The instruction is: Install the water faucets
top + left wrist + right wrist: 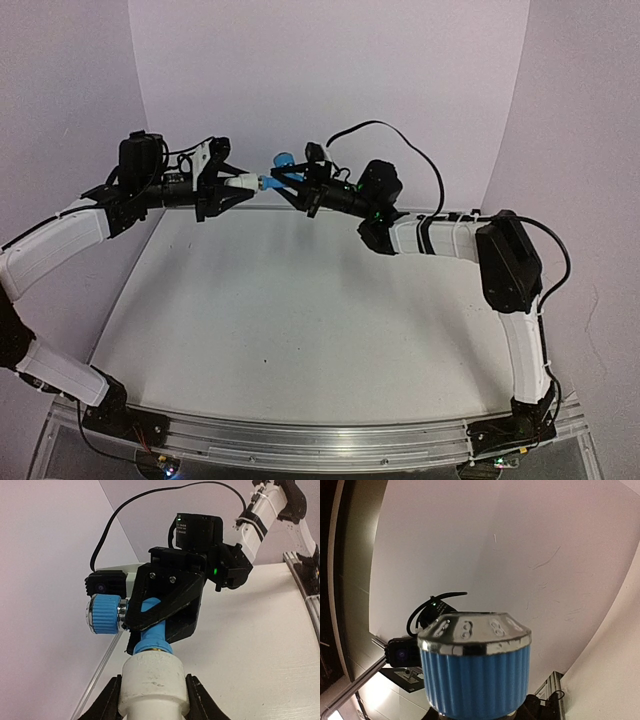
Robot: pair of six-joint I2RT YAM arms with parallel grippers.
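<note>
Both arms are raised above the back of the table and meet tip to tip. My left gripper (232, 185) (154, 681) is shut on the white fitting (245, 184) (154, 680), its black fingers (111, 696) pressed to both sides. The light-blue tap body (273, 183) (153, 639) has its end seated in the fitting's mouth. My right gripper (300, 186) (170, 597) is shut on that tap body. The ribbed blue knob (283, 159) (106, 615) (475, 677) with its chrome cap fills the right wrist view and hides the right jaws there.
The white table (300, 320) lies below both grippers, curved white walls behind it. An aluminium rail (320, 437) runs along the near edge by the arm bases. A black cable (400, 140) loops above the right wrist.
</note>
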